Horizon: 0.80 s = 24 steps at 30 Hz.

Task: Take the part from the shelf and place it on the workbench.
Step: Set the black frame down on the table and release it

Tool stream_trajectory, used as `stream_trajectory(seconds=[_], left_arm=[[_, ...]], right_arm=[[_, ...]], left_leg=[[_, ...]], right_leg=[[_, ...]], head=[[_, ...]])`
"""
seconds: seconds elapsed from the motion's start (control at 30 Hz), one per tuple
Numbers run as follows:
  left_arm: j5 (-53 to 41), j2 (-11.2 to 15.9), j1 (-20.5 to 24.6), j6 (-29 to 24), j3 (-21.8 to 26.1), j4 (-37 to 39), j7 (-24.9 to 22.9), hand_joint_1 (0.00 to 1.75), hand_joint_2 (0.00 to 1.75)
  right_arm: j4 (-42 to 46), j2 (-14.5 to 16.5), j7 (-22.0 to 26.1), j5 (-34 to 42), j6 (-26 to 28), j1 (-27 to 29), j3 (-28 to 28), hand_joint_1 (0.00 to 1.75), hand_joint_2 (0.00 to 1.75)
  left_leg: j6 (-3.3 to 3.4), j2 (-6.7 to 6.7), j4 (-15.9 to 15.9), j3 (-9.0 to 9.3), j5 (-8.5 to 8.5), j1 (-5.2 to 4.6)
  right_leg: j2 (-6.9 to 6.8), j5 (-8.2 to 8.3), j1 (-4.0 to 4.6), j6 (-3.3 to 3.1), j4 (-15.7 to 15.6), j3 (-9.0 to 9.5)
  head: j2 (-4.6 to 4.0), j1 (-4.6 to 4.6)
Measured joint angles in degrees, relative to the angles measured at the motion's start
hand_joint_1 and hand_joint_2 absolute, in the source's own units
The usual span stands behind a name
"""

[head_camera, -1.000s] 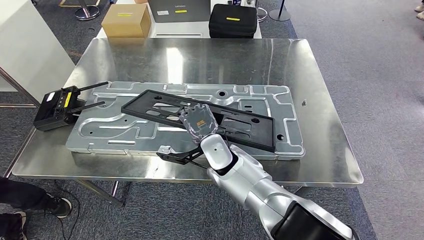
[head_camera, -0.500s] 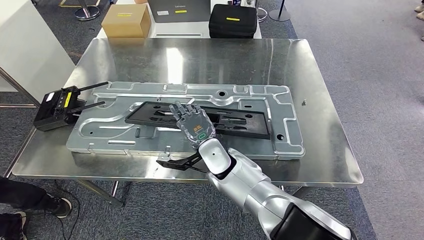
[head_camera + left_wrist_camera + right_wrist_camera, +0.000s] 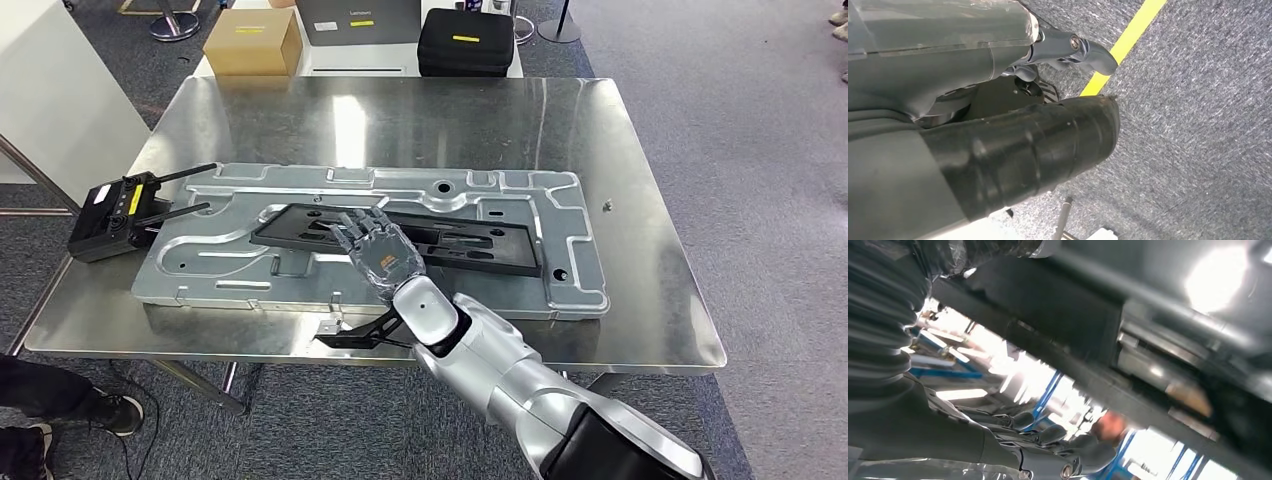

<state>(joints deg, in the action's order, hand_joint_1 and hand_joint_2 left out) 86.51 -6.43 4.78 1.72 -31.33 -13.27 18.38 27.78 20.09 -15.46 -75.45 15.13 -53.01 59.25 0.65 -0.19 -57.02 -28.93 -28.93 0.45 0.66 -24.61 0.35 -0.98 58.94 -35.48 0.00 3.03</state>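
Black frame (image 3: 470, 243) lies flat on the grey metal panel (image 3: 560, 215) on the steel table (image 3: 640, 150), its middle hidden under the right hand (image 3: 378, 252). Beyond the hand's left side sits a black remote controller (image 3: 112, 215). Right hand hovers with fingers spread, holding nothing; contact with the frame cannot be told. Left hand (image 3: 1068, 50) hangs over carpet, its grip unclear.
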Motion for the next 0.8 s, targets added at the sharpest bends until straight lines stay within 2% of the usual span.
stream_trajectory(seconds=[0.17,0.6,0.67,0.8], left_arm=[[0.00,0.01,-0.09,-0.19,0.02,0.00,0.00,0.00,0.00],[0.00,0.01,-0.20,-0.58,0.33,0.00,-0.44,0.00,0.00],[0.00,0.03,-0.54,-1.46,1.01,0.00,-1.39,0.00,0.00],[0.00,0.10,-1.33,-2.81,2.07,0.00,-2.45,0.00,0.00]], right_arm=[[1.48,0.04,0.57,0.73,-2.48,-0.92,0.00,0.00,1.75],[3.68,-0.35,0.68,2.12,-2.43,-1.18,-0.71,0.00,1.75],[9.27,-2.19,1.44,4.47,0.02,-0.51,-3.18,0.00,1.75],[25.22,-7.80,6.11,8.87,10.99,5.04,-10.85,0.00,1.75]], left_leg=[[0.00,0.00,0.00,0.01,0.00,0.00],[0.00,0.00,0.00,0.04,0.00,-0.01],[0.00,0.00,-0.01,0.07,0.00,-0.02],[0.01,-0.03,-0.02,0.08,-0.05,-0.06]], right_leg=[[0.00,0.00,0.00,0.00,0.00,0.01],[0.00,0.00,0.00,0.00,0.00,0.03],[-0.02,0.00,0.00,0.00,-0.01,0.04],[-0.08,-0.01,-0.02,0.00,-0.04,0.08]], head=[[0.00,0.01],[0.00,0.00],[0.00,0.00],[0.00,0.00]])
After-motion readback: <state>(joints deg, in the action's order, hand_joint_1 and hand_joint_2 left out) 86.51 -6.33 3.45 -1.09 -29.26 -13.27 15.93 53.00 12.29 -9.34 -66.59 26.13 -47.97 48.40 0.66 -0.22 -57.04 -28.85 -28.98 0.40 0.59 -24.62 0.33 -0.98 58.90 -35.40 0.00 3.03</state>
